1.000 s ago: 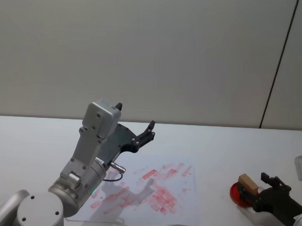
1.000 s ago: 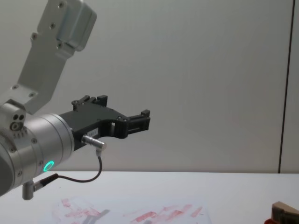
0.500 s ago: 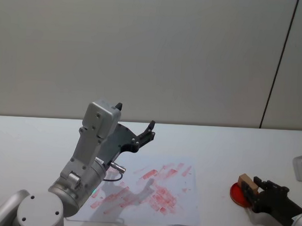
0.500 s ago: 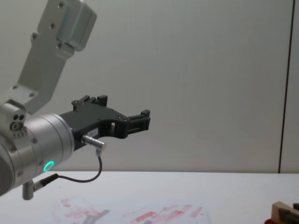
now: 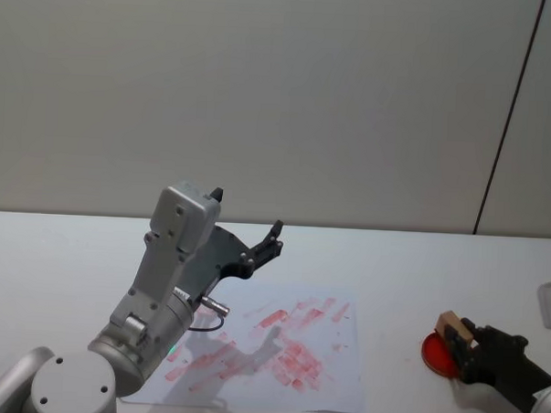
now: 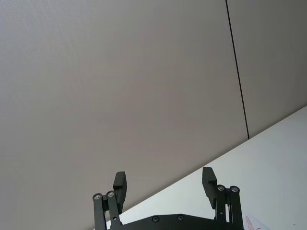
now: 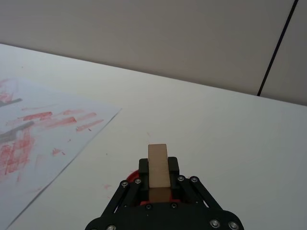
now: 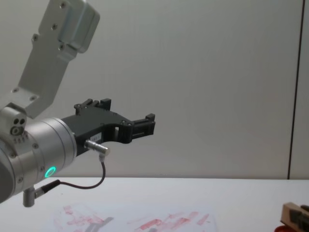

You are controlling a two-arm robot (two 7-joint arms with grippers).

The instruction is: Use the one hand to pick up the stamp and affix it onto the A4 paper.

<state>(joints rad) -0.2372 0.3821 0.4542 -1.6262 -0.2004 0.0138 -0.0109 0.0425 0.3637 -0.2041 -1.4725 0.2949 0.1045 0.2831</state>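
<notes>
The tan wooden stamp [image 7: 158, 163] stands upright between the black fingers of my right gripper [image 7: 158, 176], which is shut on it. Seen from the head, the stamp [image 5: 451, 325] and right gripper [image 5: 461, 342] sit at the table's right, just over a red ink pad [image 5: 436, 353]. The stamp [image 8: 289, 215] also peeks in at the chest view's lower right corner. The A4 paper [image 5: 336, 383], smeared with red prints, lies flat at the table's middle, well left of the stamp. My left gripper [image 5: 248, 216] hangs open in the air above the paper's left part.
The left arm's grey link and silver wrist with a green ring [image 8: 49, 171] loom over the sheet's left side. White bare table [image 5: 396, 267] lies between the paper and the ink pad. A plain wall stands behind.
The right gripper's fingers, apart around the stamp a second ago, have come together on it. The left arm has not moved.
</notes>
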